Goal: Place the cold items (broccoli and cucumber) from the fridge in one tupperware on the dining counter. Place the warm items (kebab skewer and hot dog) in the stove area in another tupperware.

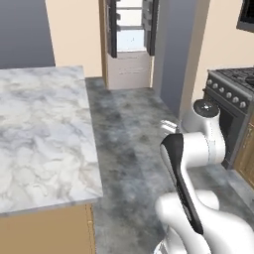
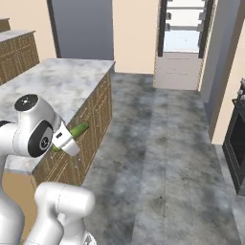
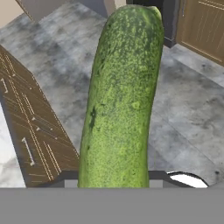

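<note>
A long green cucumber (image 3: 120,96) runs up the middle of the hand view, and my gripper (image 3: 113,177) is shut on its near end, with a dark fingertip on each side of it. In the right base view the cucumber (image 2: 81,128) sticks out of the gripper (image 2: 67,139) towards the wooden side of the dining counter (image 2: 57,81). It hangs in the air just off the counter's near corner, below the marble top. From the left base view the marble counter top (image 1: 44,129) lies to the left of my arm.
At the far end of the grey floor the fridge (image 1: 130,30) stands with its doors open, also seen as the fridge (image 2: 184,28). The stove (image 1: 233,94) is on the right, close to my arm. Wooden cabinet fronts (image 3: 30,140) run below the counter.
</note>
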Robot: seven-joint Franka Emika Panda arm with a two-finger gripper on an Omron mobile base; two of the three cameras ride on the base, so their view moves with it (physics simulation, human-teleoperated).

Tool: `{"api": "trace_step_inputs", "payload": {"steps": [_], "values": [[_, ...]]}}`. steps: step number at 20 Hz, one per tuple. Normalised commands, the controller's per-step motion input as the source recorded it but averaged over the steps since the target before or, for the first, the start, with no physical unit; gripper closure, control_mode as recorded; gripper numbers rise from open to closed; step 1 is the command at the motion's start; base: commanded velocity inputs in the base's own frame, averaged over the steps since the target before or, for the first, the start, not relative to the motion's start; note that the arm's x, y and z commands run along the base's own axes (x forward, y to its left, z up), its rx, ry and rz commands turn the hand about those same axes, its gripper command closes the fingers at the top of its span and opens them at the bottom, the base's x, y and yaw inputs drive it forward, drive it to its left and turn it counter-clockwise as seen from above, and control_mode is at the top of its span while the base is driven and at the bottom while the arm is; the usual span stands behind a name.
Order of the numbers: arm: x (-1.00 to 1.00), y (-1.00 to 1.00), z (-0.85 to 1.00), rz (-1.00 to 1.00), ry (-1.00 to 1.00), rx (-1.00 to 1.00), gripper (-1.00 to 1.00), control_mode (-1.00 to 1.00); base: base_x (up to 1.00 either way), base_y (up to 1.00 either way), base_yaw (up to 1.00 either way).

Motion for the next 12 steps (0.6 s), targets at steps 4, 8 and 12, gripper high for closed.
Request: {"api": "trace_step_inputs", "payload": {"steps": [4,8,12], "values": [[0.0,0.0,0.0,0.0,0.0,0.0,1.0,1.0,-1.0,0.0,0.0],[0.0,0.0,0.0,0.0,0.0,0.0,1.0,1.0,-0.65,0.68,0.01],[0.0,0.0,0.0,0.0,0.0,0.0,1.0,1.0,-0.05,1.0,0.0]]}}
